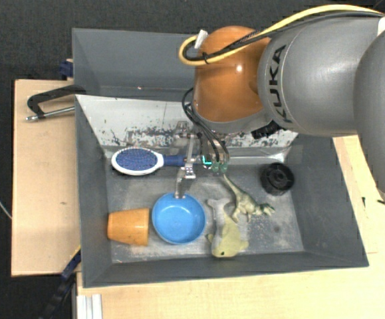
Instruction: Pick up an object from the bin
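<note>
My gripper (183,182) hangs below the orange wrist cover near the bin's middle. Its tip sits just above the far rim of a round blue bowl (177,220). A white oval brush with blue bristles (137,160) lies to the gripper's left, its blue handle reaching right up to the gripper. To the right of the gripper a thin green, lizard-like toy (245,203) stretches across the floor. Whether anything is in the gripper cannot be made out.
An orange cup (128,226) lies on its side left of the bowl. A pale yellow-green soft figure (228,238) rests at the front, right of the bowl. A black round part (276,177) sits by the right wall. The arm covers the bin's back right.
</note>
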Controlling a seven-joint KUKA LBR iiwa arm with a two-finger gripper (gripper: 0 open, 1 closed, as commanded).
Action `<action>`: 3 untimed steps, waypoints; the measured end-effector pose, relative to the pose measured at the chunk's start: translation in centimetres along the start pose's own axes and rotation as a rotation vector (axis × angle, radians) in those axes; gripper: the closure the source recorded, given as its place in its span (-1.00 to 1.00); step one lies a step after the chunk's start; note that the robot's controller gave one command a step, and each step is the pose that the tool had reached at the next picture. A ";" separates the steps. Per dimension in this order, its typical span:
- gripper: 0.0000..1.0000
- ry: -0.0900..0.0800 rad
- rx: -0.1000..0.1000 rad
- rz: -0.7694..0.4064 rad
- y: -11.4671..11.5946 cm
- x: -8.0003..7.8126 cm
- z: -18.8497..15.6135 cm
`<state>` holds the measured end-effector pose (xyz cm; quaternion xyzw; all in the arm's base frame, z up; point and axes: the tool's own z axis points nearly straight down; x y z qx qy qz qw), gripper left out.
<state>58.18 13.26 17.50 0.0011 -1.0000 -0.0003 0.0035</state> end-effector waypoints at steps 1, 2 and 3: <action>-1.00 -0.008 0.000 -0.129 1.7 -0.8 10.2; 1.00 -0.008 -0.001 -0.127 1.7 -0.8 9.9; 1.00 -0.023 -0.002 -0.177 2.8 -1.7 -7.7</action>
